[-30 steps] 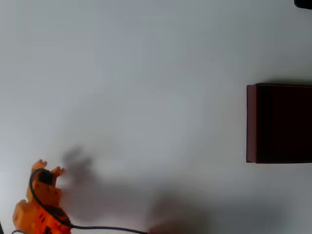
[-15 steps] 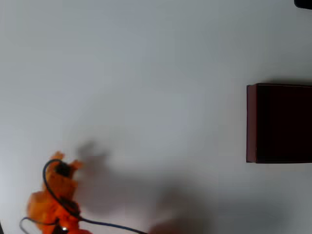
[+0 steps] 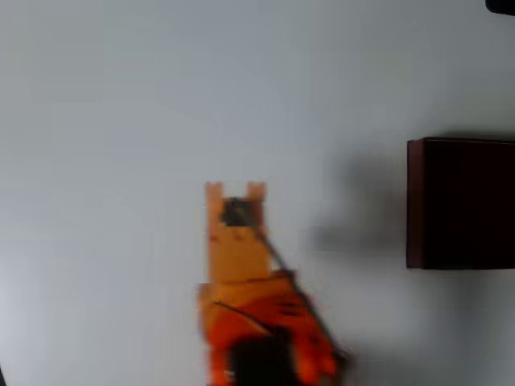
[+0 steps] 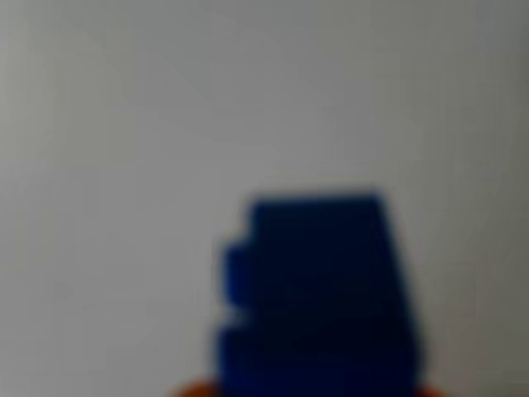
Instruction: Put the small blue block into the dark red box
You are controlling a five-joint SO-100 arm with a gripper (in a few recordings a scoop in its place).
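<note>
Two risks stand out with the load in the air. The orange end effector [image 3: 235,191] hangs over the pale surface [image 3: 121,121] near the middle of the overhead view, well apart from the dark red box [image 3: 460,203] at the right edge, and it looks smeared by motion blur. A fast sweep could shake the small blue block [image 4: 318,289] loose, or carry it past the near maroon wall so that it lands on the surface rather than inside. The wrist view shows the block as a dark blue shape close before the lens, low in the picture with a sliver of orange beneath it. I judge from this that the end effector is clamped on the block, though the fingers' contact faces cannot be seen. A release made too early, before the tips cross the wall, would drop the block short, and a low approach could knock the thin wall and push the box. Much is hard to read. From above, the block itself cannot be made out between the two orange tips, where only a dark blotch shows. The box is cut off by the right edge of the overhead view, so its far wall is unseen, and its inside is too dark to tell what it holds. The wrist view is badly out of focus.
</note>
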